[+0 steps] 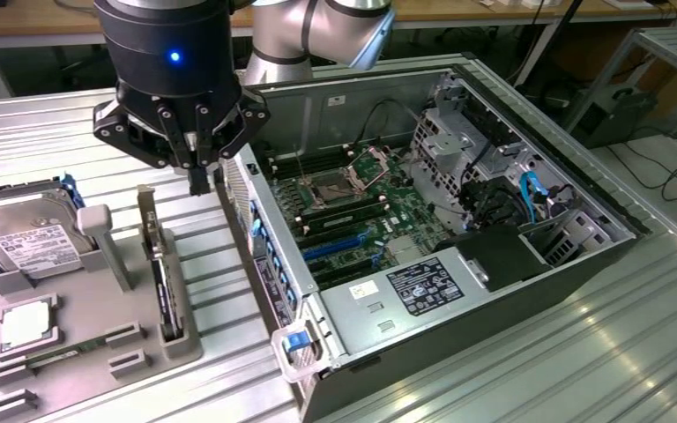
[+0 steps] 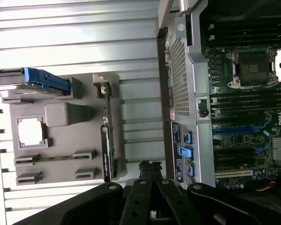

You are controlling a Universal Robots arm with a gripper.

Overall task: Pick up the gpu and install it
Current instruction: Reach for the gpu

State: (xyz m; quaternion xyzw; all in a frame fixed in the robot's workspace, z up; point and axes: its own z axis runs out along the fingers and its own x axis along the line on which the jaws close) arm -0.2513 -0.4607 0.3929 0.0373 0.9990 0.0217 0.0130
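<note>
Hovering with gripper (image 1: 201,181) clenched on nothing at upper left, risks jabbing the gpu (image 1: 159,264), upright edge-on in the grey tray (image 1: 80,317) at lower left, or clipping the case wall (image 1: 265,256) if lowered misaligned.

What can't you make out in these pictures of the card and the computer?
- Graphics card faces: edge-on in its gray holder, both views.
- Hard drive label text: too small, exterior view.
- Computer case far side: cut off by wrist picture's edge.

Silver arm (image 1: 303,31), black wrist (image 1: 162,26), blue light (image 1: 175,57), black pincer (image 1: 201,183).
</note>
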